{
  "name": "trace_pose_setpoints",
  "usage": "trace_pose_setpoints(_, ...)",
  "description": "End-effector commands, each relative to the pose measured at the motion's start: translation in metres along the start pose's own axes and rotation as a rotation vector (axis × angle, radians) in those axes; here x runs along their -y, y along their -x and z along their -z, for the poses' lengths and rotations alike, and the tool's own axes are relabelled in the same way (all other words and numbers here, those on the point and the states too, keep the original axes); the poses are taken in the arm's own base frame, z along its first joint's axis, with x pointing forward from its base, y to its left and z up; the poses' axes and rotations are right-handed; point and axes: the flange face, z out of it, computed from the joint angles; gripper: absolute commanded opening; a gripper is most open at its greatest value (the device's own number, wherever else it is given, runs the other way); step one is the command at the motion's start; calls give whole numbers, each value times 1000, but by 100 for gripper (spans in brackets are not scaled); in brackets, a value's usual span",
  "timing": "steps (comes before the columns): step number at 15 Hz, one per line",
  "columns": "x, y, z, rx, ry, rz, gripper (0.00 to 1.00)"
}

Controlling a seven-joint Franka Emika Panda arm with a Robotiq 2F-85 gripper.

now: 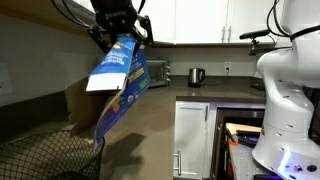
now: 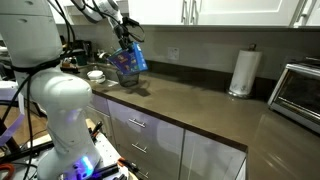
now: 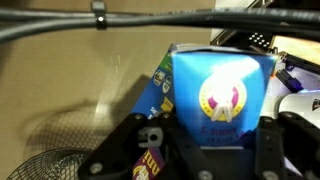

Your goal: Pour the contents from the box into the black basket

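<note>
Finding one: my gripper (image 1: 124, 38) was clenched on the box (image 1: 118, 78), grasping it at its upper end, high above the counter (image 1: 200, 125). In the wrist view my fingers (image 3: 122, 150) stood on either side of the box (image 3: 222, 95). Its blue face, with a yellow and white emblem, was turned toward the camera.

Finding two: in an exterior view the box was clear of the counter and steeply tilted. Its upper end was in my grip and its lower end hung toward the black basket (image 1: 45, 155). I could not tell whether that lower end touched the basket's rim. In the wrist view the black basket (image 3: 45, 165) lay below and to one side of the box.

Finding three: the contents could not be made out in any view.

Surroundings: in an exterior view a kettle (image 1: 196, 76) stood at the back of the counter, well apart from the box. In an exterior view the box (image 2: 128, 62) hung under my gripper (image 2: 125, 30), and a paper towel roll (image 2: 243, 72) stood well apart from it along the counter (image 2: 200, 105).
</note>
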Motion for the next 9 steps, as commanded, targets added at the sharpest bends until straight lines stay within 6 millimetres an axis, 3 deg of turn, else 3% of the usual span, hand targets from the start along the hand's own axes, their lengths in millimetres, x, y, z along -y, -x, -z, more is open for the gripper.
trace_pose_setpoints(1, -7, -11, 13, 42, -1, -7, 18)
trace_pose_setpoints(9, -21, -12, -12, 156, -41, -66, 14)
